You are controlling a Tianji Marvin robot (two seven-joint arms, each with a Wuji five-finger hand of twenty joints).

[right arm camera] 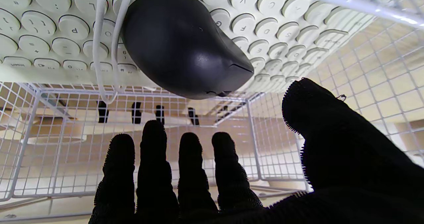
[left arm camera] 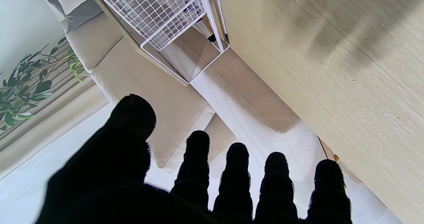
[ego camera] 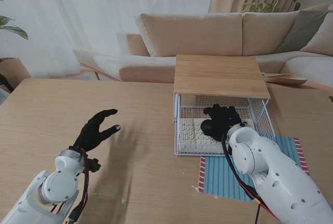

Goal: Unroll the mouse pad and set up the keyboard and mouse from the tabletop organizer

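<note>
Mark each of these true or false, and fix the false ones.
1. The mouse lies on the keyboard inside the wire basket. True.
2. The right hand is shut on the mouse. False: its fingers are spread, not touching it.
3. The left hand holds the striped pad. False: it is open over bare table, holding nothing.
4. The striped pad lies flat on the table, nearer to me than the basket. True.

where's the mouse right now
In the stand view the mouse lies on the keyboard inside the wire organizer, right of centre, under the right robot hand.
</note>
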